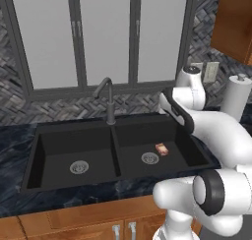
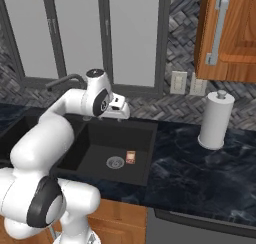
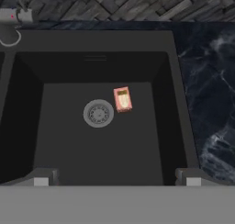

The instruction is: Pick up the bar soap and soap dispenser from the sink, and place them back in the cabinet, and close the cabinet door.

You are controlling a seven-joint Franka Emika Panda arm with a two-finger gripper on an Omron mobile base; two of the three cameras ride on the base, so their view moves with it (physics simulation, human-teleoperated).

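The bar soap (image 3: pixel 122 99) is a small pinkish block lying on the floor of the right basin of the black sink (image 3: pixel 176 81), just right of the round steel drain (image 3: pixel 98 113). The soap (image 1: pixel 161 149) also shows in the left base view and, as a small block (image 2: pixel 130 157), in the right base view. My gripper (image 3: pixel 116 179) hovers above this basin, open, its fingertips (image 3: pixel 41 179) wide apart with nothing between them. The hand (image 2: pixel 120 114) sits over the inside of the right basin. The cabinet door (image 2: pixel 225 33) with its silver bar handle hangs at the upper right. The soap dispenser is out of view.
A dark curved faucet (image 1: pixel 108 99) rises behind the divider between the basins. A paper towel roll (image 2: pixel 216 119) stands on the dark marble counter (image 2: pixel 200 173) right of the sink. Wall outlets (image 2: pixel 178 82) sit on the backsplash, and grey-framed windows (image 1: pixel 106 35) run behind.
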